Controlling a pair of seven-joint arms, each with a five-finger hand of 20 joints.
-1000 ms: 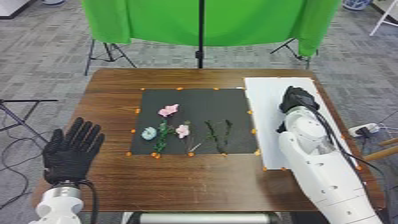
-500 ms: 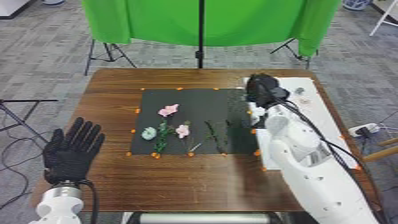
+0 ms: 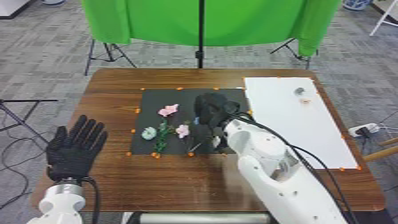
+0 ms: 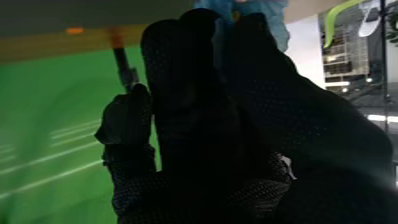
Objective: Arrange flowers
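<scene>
Palm up, my left hand (image 3: 71, 155) is held above the near left of the brown table (image 3: 102, 102), its fingers straight and slightly apart. Moving right from there, I see the dark mat (image 3: 149, 100), with orange spots around its edge. Toward its left side lies a blue-grey flower (image 3: 149, 133). Just beside that, a leafy green stem (image 3: 161, 144) runs toward the mat's near edge, with a pink flower (image 3: 169, 110) beyond it and a smaller pink flower (image 3: 183, 131) to its right. Behind the table hangs a green cloth (image 3: 204, 25).

Over the right part of the mat I have my right hand (image 3: 210, 107), its arm reaching in from the near right. In the right wrist view its fingers are closed on a light blue bloom (image 4: 271, 16), pinched at the tips; how much of it touches the mat, I can't tell.

Right of the mat is the white sheet (image 3: 275, 102), holding a small grey item (image 3: 299, 91) and a small peach-coloured item (image 3: 305, 101) near its far end.
</scene>
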